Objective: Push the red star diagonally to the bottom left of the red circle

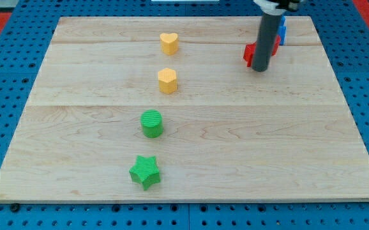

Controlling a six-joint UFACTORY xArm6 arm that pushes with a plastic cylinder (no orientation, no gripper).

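My tip [260,68] rests on the board near the view's top right. A red block [249,53] shows just to the left of the rod, touching or nearly touching it; the rod hides most of it and I cannot tell its shape. Another bit of red [277,42] shows on the rod's right side, slightly higher up. I cannot tell whether it is a second red block or part of the same one, nor which is the star and which the circle.
A blue block [283,29] sits just above the red ones, partly hidden. A yellow heart [168,43], a yellow hexagon [167,80], a green cylinder [151,122] and a green star [145,172] stand in a column left of centre. The wooden board [299,147] lies on blue pegboard.
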